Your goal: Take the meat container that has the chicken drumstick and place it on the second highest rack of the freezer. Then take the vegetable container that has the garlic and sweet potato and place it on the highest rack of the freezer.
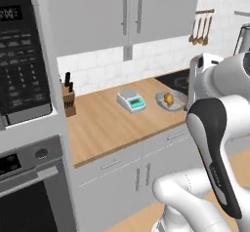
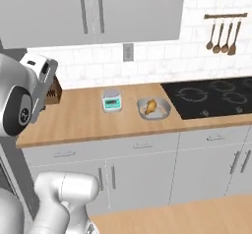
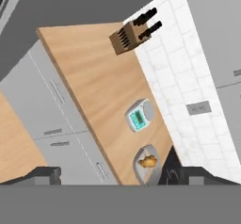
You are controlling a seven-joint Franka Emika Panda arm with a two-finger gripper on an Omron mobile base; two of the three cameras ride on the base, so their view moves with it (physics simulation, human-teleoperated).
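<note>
The meat container is a shallow grey dish on the wooden counter, just left of the stove. The golden-brown chicken drumstick lies in it. Both also appear in the left base view, container and drumstick, and low in the hand view, container and drumstick. My gripper hangs high above the counter, well apart from the container. It is open, its dark fingertips spread wide with nothing between them. The freezer, its racks and the vegetable container are out of view.
A small kitchen scale stands left of the container. A knife block sits at the counter's far left by the tall oven and microwave stack. The black stove lies to the right, with utensils hanging above.
</note>
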